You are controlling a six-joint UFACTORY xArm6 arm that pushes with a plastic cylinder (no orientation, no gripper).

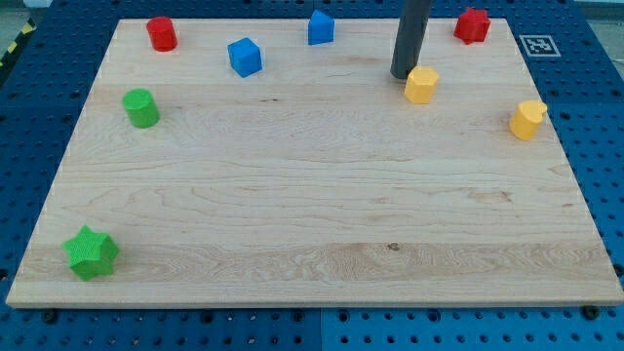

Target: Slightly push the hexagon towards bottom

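Near the view's top right, my tip (pixel 402 76) touches yellow hexagon block (pixel 421 85) on wooden tabletop (pixel 312 224) | step: contact made | end effector: bare rod, no grasp | next: short nudge toward view's bottom

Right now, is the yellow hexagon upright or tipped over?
Upright: the yellow hexagon sits flat, top face up, with my tip at its upper left.

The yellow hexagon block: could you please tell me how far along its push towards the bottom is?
Done: my tip sits just up-left of the yellow hexagon block, apparently touching. In hand: starting the push. Left: the hexagon remains near the wooden board's top; the slight downward nudge looks undone.
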